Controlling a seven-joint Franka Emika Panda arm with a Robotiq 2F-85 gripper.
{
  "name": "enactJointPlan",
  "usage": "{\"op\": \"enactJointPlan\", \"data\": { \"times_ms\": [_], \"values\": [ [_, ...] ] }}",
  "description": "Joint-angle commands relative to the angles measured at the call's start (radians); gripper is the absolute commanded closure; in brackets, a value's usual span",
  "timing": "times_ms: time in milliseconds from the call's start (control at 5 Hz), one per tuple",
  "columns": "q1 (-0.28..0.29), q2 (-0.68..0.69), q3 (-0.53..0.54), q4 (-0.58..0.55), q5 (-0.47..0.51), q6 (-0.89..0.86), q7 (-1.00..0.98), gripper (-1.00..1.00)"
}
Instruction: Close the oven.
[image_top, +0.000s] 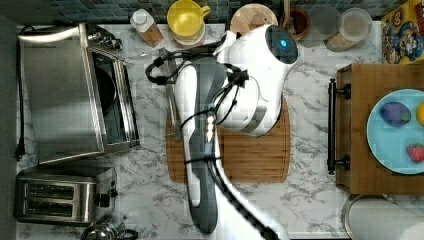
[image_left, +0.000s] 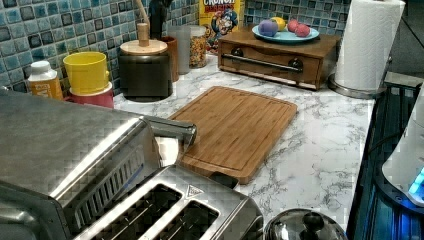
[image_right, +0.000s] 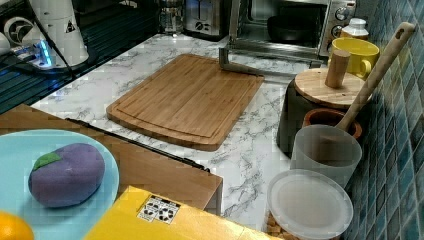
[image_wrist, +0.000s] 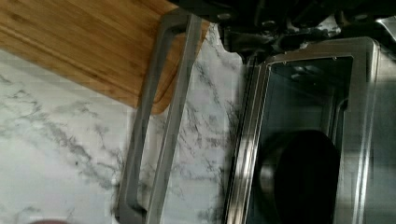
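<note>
The stainless-steel oven (image_top: 60, 95) stands at the top view's left, its glass door (image_wrist: 205, 140) dropped flat so the marble shows through. The long bar handle (image_wrist: 161, 126) lies along the cutting board's edge, and shows as handle (image_top: 172, 110) in the top view. Inside the dark cavity sits a round black pan (image_wrist: 303, 182). My white arm (image_top: 200, 125) reaches across the cutting board towards the oven. My gripper (image_wrist: 275, 28) is a dark shape above the door's free edge, close to the handle's end. The oven (image_right: 295, 25) faces the right view.
A bamboo cutting board (image_top: 250, 155) lies under the arm. A two-slot toaster (image_top: 65, 195) stands beside the oven. A yellow mug (image_top: 186, 20), a bottle (image_top: 146, 26) and jars line the back wall. A wooden box (image_top: 380, 130) carries a blue plate of fruit.
</note>
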Motion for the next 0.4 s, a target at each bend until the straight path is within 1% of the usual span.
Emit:
{"op": "enactJointPlan", "data": {
  "times_ms": [200, 400],
  "values": [
    [0.006, 0.096, -0.003, 0.003, 0.063, 0.191, 0.012, 1.00],
    [-0.030, 0.135, 0.037, 0.006, 0.145, 0.245, -0.060, 1.00]
  ]
}}
